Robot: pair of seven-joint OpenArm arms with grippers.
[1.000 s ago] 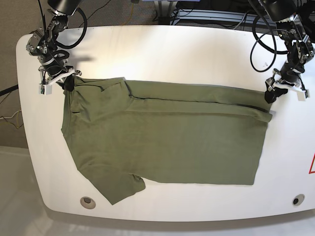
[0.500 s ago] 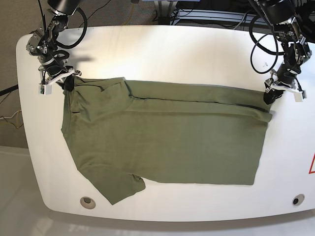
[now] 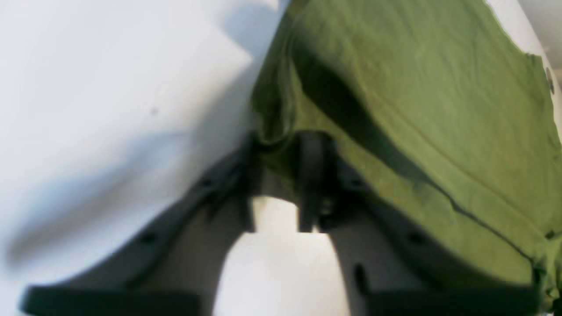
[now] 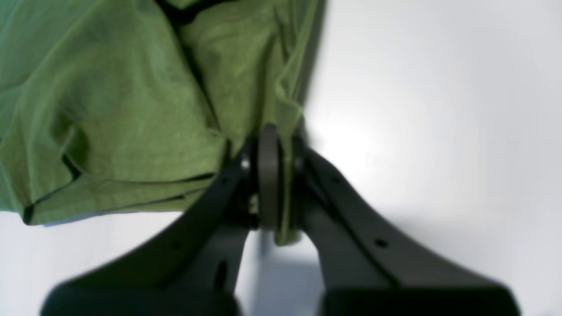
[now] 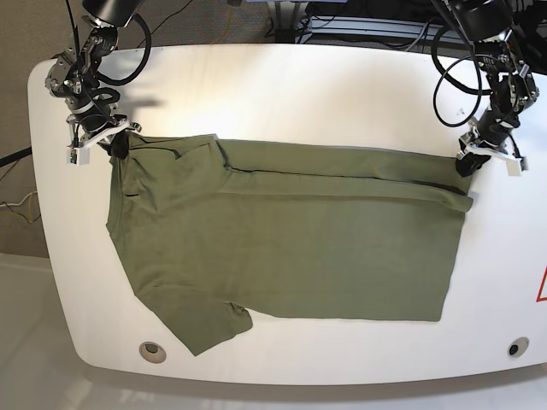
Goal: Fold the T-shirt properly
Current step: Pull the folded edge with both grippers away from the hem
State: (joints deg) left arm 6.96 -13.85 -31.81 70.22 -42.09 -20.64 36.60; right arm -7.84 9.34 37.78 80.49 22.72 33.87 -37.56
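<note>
A glossy white bench (image 5: 282,85) with rounded corners fills the base view, bright light glaring off its far half. Two small round metal-ringed holes (image 5: 153,350) sit near its front corners, and a red triangular marking (image 5: 542,286) shows at one edge. Beyond the far edge, a brown floor (image 5: 26,34) and a tangle of dark cables (image 5: 359,26) are visible.

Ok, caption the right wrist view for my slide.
Right gripper shut on an edge of the olive-green T-shirt lying on the white table.
</note>
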